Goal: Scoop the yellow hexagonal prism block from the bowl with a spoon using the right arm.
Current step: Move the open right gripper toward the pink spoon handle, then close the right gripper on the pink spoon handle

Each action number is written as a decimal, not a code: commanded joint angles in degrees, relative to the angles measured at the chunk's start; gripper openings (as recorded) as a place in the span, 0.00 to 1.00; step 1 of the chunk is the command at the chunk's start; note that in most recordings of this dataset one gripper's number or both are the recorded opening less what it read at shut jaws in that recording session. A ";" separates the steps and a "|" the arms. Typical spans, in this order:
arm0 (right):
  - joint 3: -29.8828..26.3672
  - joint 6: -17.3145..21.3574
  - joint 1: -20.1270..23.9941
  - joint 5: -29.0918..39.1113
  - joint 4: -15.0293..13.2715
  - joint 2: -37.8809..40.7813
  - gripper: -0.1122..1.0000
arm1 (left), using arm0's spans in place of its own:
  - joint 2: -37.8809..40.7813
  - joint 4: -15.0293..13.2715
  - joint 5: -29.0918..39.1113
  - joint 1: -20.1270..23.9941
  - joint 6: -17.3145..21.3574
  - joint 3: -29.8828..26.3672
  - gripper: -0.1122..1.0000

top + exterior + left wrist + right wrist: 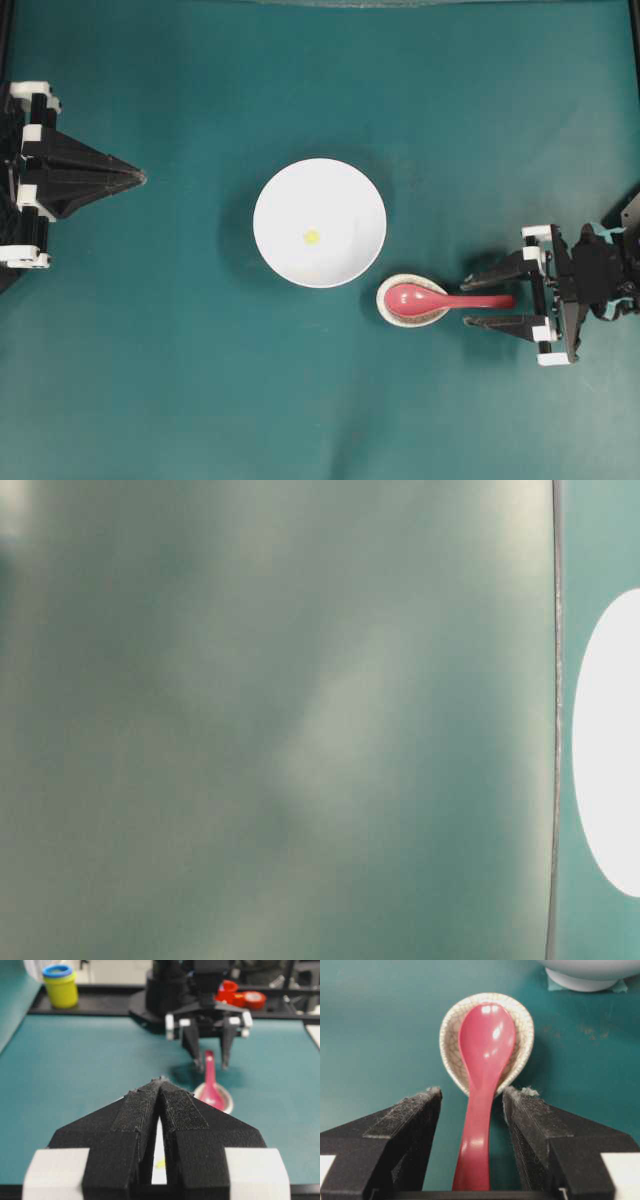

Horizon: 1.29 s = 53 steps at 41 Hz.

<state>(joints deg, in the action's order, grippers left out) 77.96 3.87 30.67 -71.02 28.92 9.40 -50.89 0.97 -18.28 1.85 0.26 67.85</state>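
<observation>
The white bowl [340, 200] stands mid-table with the tiny yellow hexagonal prism block [311, 237] lying inside it. Just right of the bowl, the pink-red spoon [440, 299] rests with its scoop in a small speckled spoon rest [385, 305], handle pointing right. My right gripper [467, 302] is open and straddles the handle. In the right wrist view the spoon [486, 1040] runs between the fingers of the right gripper [472, 1092] with a gap on each side. At the far left my left gripper [140, 178] is shut and holds nothing. The bowl [590, 970] shows at the top edge.
In the left wrist view a yellow pot with a blue lid [60, 985] and red items [240, 996] sit on a black ledge beyond the teal mat. The table-level view is a blur with a white rounded shape [610, 750] at its right edge.
</observation>
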 commanded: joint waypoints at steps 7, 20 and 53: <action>-0.26 0.09 0.26 0.79 1.14 -0.35 0.62 | 0.18 0.09 -0.62 0.00 -0.53 -0.88 0.10; -0.44 0.09 0.26 2.29 1.85 -0.35 0.62 | 0.26 0.09 -0.53 0.00 -0.62 -0.88 0.10; -0.79 0.00 0.26 3.25 1.93 -0.44 0.50 | 0.26 0.09 -0.26 0.09 -0.53 -0.88 0.10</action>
<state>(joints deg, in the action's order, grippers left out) 77.43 3.87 30.76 -67.32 30.67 9.49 -50.89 0.88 -18.28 1.85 -0.26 67.85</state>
